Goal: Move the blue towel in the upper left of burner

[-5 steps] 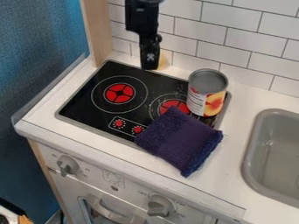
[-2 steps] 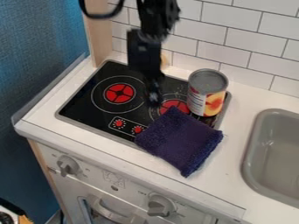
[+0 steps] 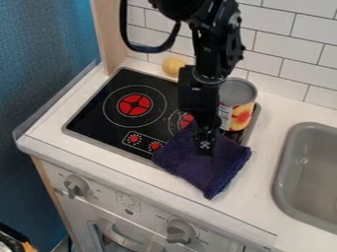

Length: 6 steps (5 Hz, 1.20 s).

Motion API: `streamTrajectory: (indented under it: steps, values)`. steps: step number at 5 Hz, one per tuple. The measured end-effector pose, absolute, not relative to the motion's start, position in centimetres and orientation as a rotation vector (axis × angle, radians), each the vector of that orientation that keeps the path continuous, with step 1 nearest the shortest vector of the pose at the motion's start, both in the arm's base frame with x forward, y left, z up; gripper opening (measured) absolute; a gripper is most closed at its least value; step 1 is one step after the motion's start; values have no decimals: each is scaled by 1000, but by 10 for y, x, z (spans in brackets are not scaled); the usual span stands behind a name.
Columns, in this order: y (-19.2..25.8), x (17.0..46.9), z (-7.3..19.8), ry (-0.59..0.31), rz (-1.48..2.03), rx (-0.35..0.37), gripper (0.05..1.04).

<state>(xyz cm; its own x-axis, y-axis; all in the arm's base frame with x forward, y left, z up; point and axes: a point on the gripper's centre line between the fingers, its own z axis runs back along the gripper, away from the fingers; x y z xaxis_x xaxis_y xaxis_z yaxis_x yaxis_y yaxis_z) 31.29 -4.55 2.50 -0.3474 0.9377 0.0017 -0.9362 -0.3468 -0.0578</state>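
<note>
The black gripper (image 3: 205,146) hangs over the upper middle of the dark blue towel (image 3: 203,170), its tip overlapping the cloth in view; whether it touches the cloth I cannot tell. The towel lies flat across the front right edge of the black stove top (image 3: 99,118) and onto the white counter. Part of the right burner (image 3: 187,119) shows behind the arm. At the stove's upper left, the left burner (image 3: 135,105) has a red centre and nothing on it.
A can (image 3: 241,106) stands at the stove's back right, just right of the gripper and partly behind it. Near the tiled wall sits a yellow round object (image 3: 174,66). The grey sink (image 3: 283,172) is at the right, and a wooden post (image 3: 110,34) rises at the back left.
From the back of the stove, the gripper has come forward and to the right, over the towel. The yellow object is more exposed. Towel and can have stayed put.
</note>
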Motion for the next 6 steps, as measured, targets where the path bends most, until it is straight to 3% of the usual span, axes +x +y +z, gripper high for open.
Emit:
streamTrajectory:
  steps: [3, 6]
  values:
    - [-32, 311, -8, -33, 1990, 45, 1001]
    - [12, 338, -11, -103, 2126, 77, 1000]
